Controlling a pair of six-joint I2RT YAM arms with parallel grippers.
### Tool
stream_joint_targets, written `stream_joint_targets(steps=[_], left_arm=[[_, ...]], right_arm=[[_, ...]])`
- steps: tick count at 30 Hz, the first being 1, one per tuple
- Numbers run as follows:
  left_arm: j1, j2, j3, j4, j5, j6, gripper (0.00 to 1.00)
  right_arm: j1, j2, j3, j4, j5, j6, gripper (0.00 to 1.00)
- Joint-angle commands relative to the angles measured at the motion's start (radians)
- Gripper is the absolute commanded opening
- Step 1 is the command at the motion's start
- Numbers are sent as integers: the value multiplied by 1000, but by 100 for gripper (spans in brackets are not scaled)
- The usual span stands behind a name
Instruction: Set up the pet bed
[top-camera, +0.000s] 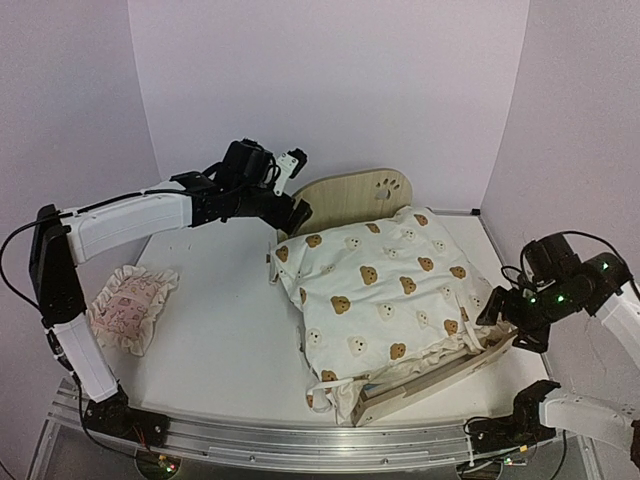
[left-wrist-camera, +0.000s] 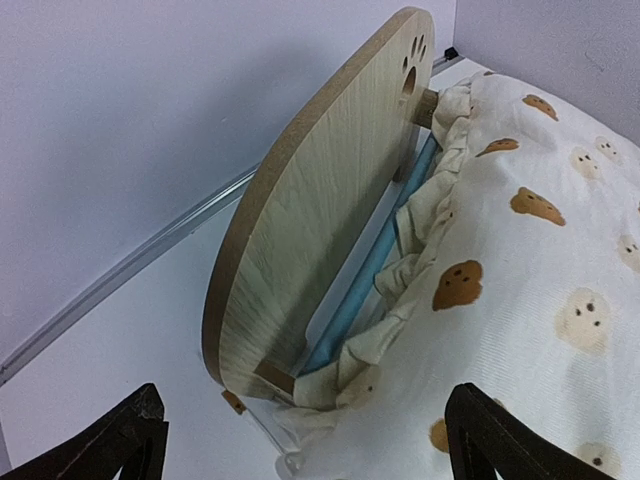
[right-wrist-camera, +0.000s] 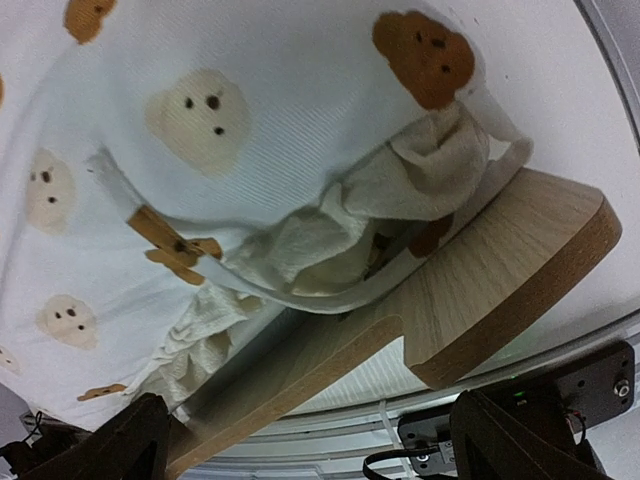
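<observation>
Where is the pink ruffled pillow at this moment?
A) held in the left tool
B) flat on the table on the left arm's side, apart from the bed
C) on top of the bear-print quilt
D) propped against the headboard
B: the pillow lies on the table, left of the pet bed and apart from it.

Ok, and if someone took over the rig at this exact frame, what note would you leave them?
Left gripper: open, empty, by the headboard.
Right gripper: open, empty, at the footboard corner.
Pet bed: right side of the table, bear-print quilt over it, blue mattress edge showing at the head.
Done: quilt on.
Left: quilt bunched at the foot corner; pink pillow lies on the table, far left.
</observation>
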Motion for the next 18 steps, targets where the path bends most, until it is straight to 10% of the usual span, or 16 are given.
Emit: stream_joint_targets(steps=[1,12,18], left_arm=[[64,93,126,21,162,149,97],[141,263,246,66,303,235,83],[142,332,284,90,327,246,55]], right_arm=[[-1,-18,-55,10,-20,65,98],[-1,32,-140,63,132,56,98],[-1,135,-103,77,209,-12,91]])
